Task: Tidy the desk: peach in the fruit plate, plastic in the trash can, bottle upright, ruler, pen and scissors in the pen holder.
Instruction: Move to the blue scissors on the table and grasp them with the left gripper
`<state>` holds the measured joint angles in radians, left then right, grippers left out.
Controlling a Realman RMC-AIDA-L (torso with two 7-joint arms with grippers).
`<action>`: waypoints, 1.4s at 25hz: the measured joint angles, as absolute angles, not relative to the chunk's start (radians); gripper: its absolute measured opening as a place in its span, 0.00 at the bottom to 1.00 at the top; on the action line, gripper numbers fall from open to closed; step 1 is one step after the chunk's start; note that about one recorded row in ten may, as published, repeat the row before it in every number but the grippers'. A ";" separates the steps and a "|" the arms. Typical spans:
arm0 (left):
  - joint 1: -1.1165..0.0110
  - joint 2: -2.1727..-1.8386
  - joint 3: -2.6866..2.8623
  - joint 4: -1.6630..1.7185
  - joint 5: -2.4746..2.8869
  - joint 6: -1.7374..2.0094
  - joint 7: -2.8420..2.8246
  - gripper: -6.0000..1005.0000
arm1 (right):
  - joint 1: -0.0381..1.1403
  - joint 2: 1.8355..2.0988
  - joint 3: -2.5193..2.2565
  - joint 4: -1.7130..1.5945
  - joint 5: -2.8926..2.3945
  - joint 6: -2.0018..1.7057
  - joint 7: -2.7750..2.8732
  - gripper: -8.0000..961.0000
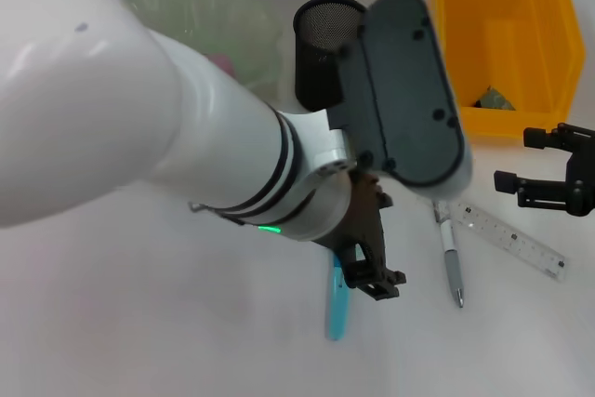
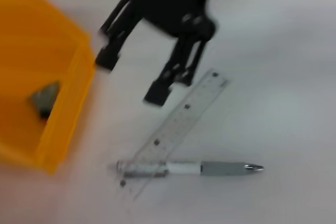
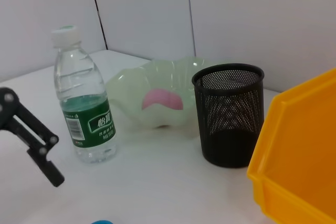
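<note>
Upright bottle (image 3: 84, 103): right-wrist cam only

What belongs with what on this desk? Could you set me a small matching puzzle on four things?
Things:
1. peach
2. water bottle
3. pen
4. plastic scrap

States:
A. lying on the table, one end across the ruler
B. inside the yellow bin
C. standing upright, cap on
D. in the pale green fruit plate

Pairs: 1-D, 2-C, 3-A, 4-B
</note>
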<state>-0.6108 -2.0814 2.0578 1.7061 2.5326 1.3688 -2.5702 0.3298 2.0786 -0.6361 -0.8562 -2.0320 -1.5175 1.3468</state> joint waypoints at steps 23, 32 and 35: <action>-0.996 -2.079 2.333 1.507 2.495 1.467 -1.797 0.79 | 0.311 2.077 -0.640 -0.806 -1.985 -1.573 1.397 0.88; -0.962 -2.081 2.326 1.472 2.556 1.425 -1.594 0.79 | 0.305 2.080 -0.638 -0.785 -1.996 -1.544 1.362 0.88; -0.958 -2.082 2.332 1.453 2.551 1.403 -1.546 0.79 | 0.306 2.080 -0.639 -0.758 -1.998 -1.542 1.361 0.88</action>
